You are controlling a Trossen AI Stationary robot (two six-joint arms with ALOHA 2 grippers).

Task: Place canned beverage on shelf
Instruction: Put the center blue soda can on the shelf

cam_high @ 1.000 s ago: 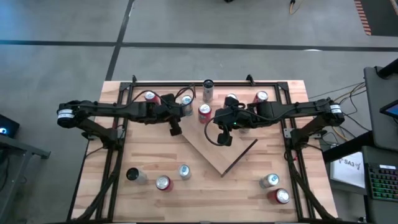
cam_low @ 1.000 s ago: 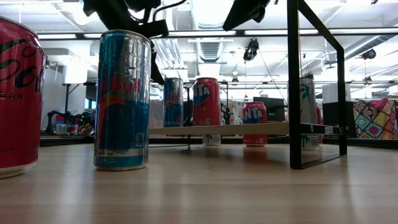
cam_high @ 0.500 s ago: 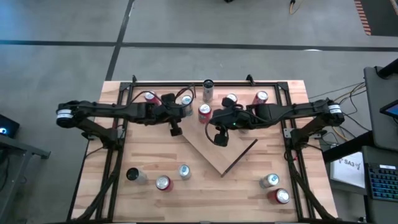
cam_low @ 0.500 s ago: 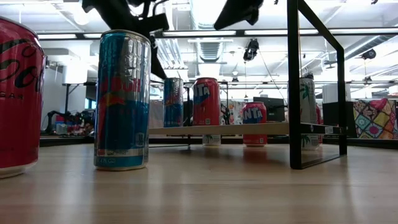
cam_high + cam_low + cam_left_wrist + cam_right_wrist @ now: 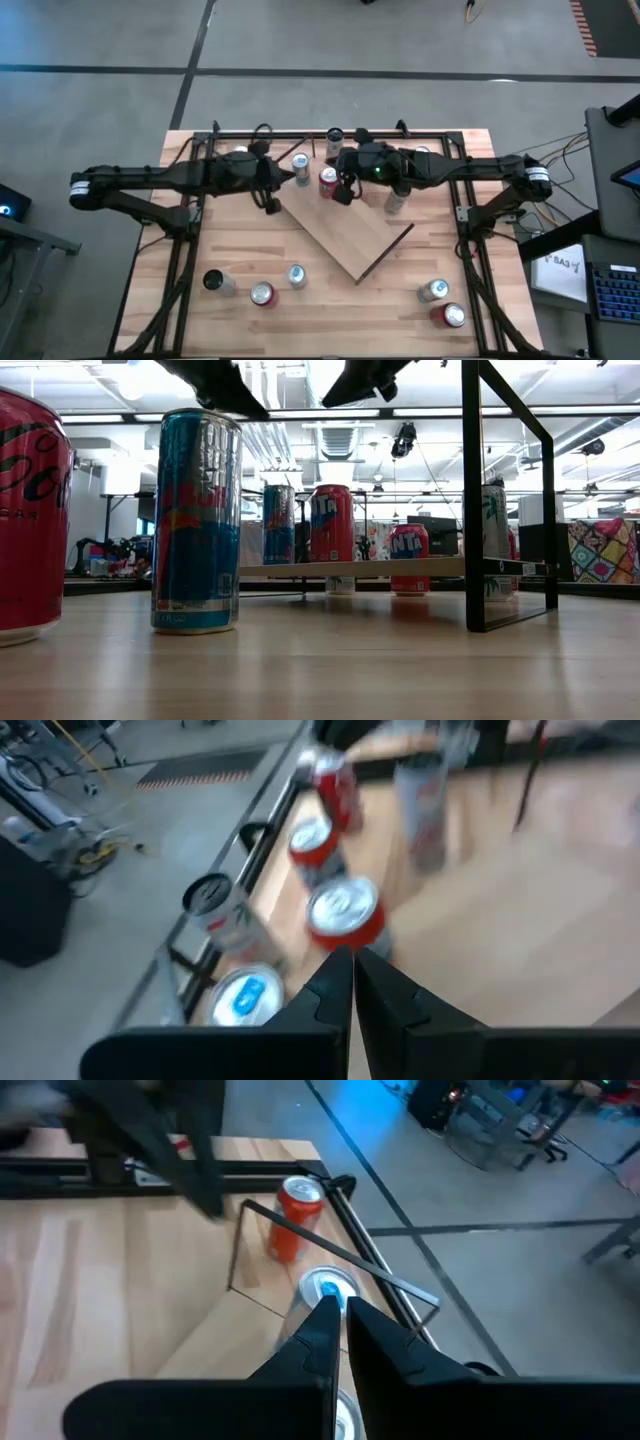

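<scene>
Both arms are hanging over the far part of the table, and neither one is carrying a can, so I judge that the step in hand is the approach to a can, before any grasp. The left gripper (image 5: 270, 205) is hovering just beside the left corner of the shelf (image 5: 350, 238), with its fingers pressed together and nothing between them. The right gripper (image 5: 342, 193) is also closed and empty, and it is hanging near the red can (image 5: 327, 180) that is standing on top of the shelf. The shelf is lying turned like a diamond in the middle of the table (image 5: 240, 260), and in the high view its top is holding cans. A blue-topped can (image 5: 300, 163) is standing near the red one, and more cans are waiting at the near side. For the next move, I think one gripper needs to open its fingers, come down around a can on the table, and close on it before lifting it over the shelf.
</scene>
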